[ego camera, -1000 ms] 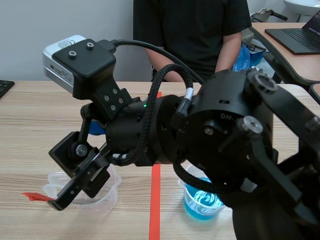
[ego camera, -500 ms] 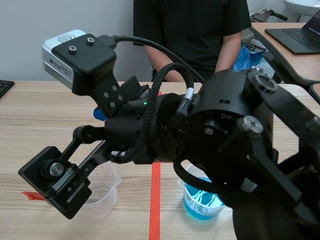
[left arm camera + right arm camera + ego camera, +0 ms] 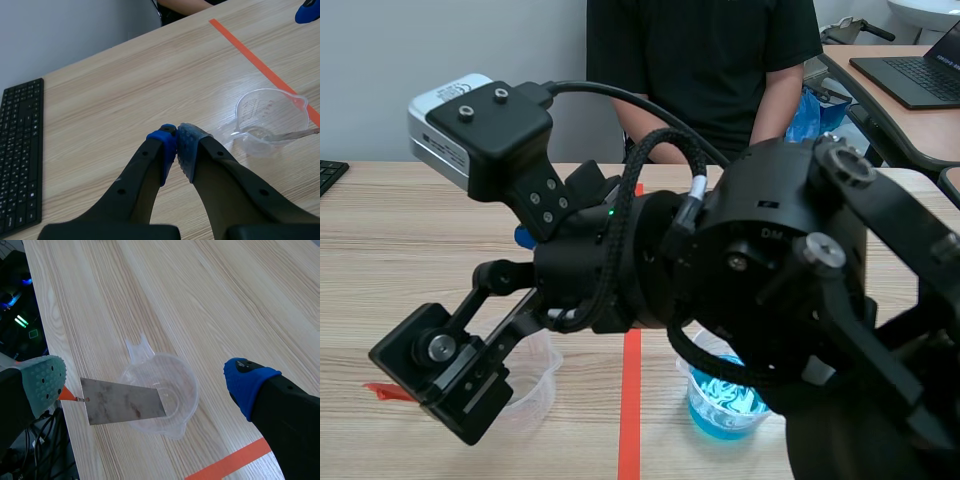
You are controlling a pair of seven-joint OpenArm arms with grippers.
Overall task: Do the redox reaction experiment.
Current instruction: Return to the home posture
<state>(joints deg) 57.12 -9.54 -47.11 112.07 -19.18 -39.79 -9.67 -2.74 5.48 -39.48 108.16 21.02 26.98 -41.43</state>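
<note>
My right gripper (image 3: pixel 145 381) is spread wide and holds nothing. Its grey-green pad (image 3: pixel 46 381) is on one side of the cup (image 3: pixel 189 390) and its blue pad (image 3: pixel 245 382) well off on the other.

The clear cup stands on the table (image 3: pixel 380 260) in the lower left of the scene frame, left of the tape (image 3: pixel 631 400). A grey metal strip (image 3: pixel 122 402) lies tilted in it. One end is down inside the cup; the other sticks out over the rim toward the grey-green pad. The strip's orange-red tip (image 3: pixel 65 392) is just beside that pad, and I cannot tell whether they touch.

The right arm comes in from the right of the scene frame and crosses past the middle, hiding much of the cup. The beaker (image 3: pixel 720 410) of blue liquid stands at the bottom, right of the tape, partly behind the arm.

My left gripper (image 3: pixel 176 142) is closed, pads together with nothing between them. The cup and strip lie ahead of it to one side, a keyboard (image 3: pixel 20 160) to the other. A person (image 3: pixel 700 60) in black sits at top centre.
</note>
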